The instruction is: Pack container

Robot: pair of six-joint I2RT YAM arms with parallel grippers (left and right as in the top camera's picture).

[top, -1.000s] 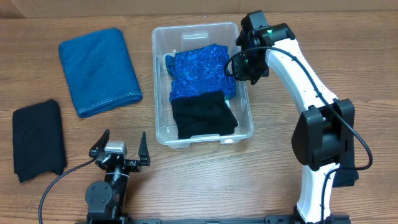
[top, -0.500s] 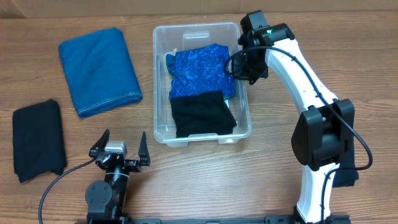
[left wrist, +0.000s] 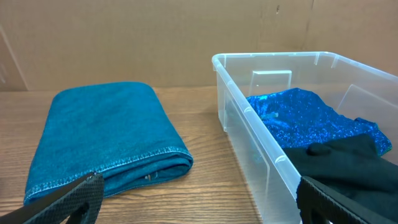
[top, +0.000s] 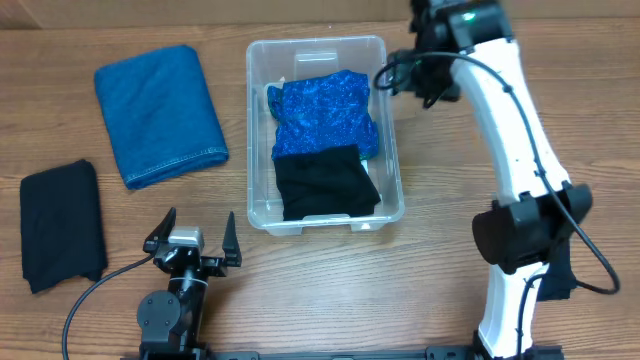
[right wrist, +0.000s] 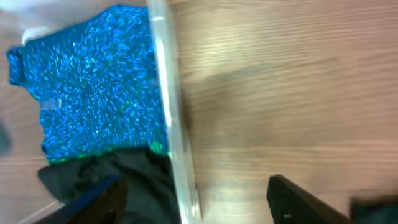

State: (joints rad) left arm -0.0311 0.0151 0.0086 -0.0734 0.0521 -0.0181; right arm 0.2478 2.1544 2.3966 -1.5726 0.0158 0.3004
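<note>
The clear rectangular plastic container (top: 250,130) with rounded corners and a rim sits on the wooden table (top: 440,250) a little right of its middle, long side running away from my bases. It is the only bin here. Its white label (top: 315,58) shows through the bottom at the far end. Two cloths lie in it: one glittery bright-blue cloth (top: 328,115) across the middle and far part, and one folded black cloth (top: 325,182) at the near end, its edge overlapping the blue one. My right claw (right wrist: 196,199) is up by the container's far right corner. Its two fingers are spread wide with nothing pinched, and in the blurred wrist view one hangs over the inside of the bin and the other over the bare wood outside, the right wall's rim (right wrist: 165,93) running between them. Two more cloths lie outside, left of the bin. One is a folded teal-blue towel (top: 158,113) with a stitched hem, near the container but apart from it. The other is a folded black rectangle of fabric (top: 62,225) further left and nearer my bases. With another black one at the right, under my right arm, that makes five cloths, two in and three out. My left claw (top: 192,240) sits low at the near edge in front of the container's left corner, fingers spread fully and empty, facing the towel and the bin's left wall (left wrist: 249,106).
</note>
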